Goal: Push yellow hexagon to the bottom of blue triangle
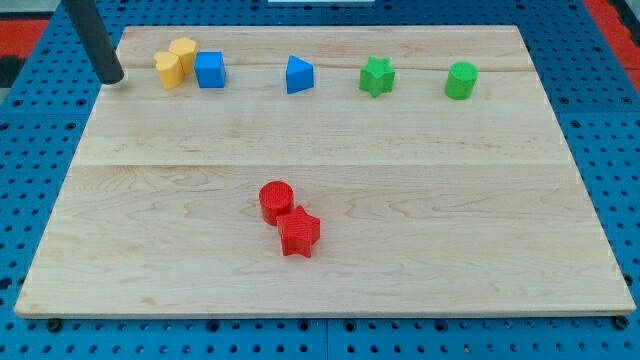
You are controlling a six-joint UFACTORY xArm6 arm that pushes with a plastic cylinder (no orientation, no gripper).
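Approach step: our tip (113, 78), no pincer fitted so holding nothing, sits left of the yellow hexagon (183, 52) at the surface's (400, 250) top-left; next we shove it right, below the blue triangle (298, 75).

No writing, label, brand, number or sign can be read anywhere here. The wooden worktop (330, 140) shows only its grain, and the coloured blocks on it have plain faces.
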